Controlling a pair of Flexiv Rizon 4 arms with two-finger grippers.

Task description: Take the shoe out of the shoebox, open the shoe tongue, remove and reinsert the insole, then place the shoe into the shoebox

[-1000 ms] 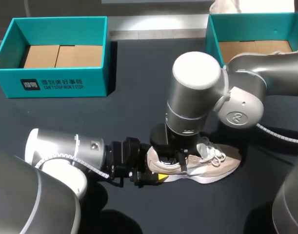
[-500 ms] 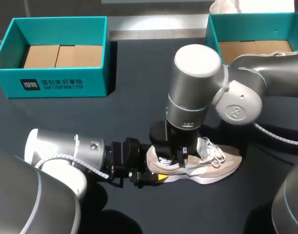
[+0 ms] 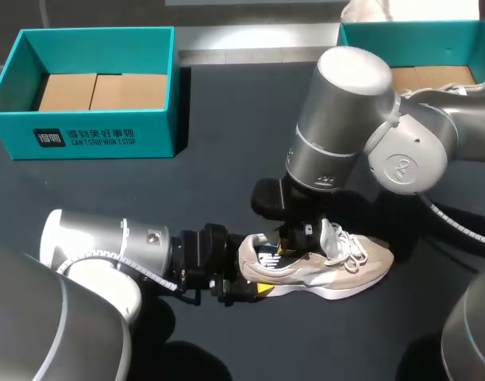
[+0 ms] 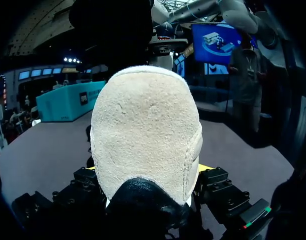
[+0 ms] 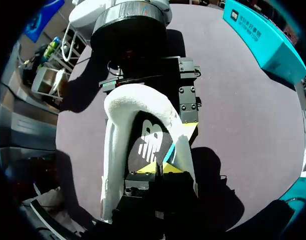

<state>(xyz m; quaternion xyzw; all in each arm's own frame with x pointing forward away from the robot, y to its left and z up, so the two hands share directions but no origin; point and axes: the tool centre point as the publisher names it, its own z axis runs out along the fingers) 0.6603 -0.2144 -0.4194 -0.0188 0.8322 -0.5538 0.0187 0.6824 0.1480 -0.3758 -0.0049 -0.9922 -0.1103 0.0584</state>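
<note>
Gripping the rounded, fuzzy suede heel of the beige shoe (image 4: 145, 130) from both sides with the left gripper (image 4: 150, 176), and hiding only that gripper's far finger behind the heel. Resting the shoe sole-down on the matte dark table (image 3: 186, 198), toe to the right. Reaching the right gripper (image 5: 158, 168) down into the shoe's opening, pinching the edge of the black insole (image 5: 147, 142), partly hiding the contact under the padded collar. Showing, well beyond, the open teal cardboard left shoebox (image 3: 91, 139) and the right shoebox (image 3: 349, 55), cropping the latter
</note>
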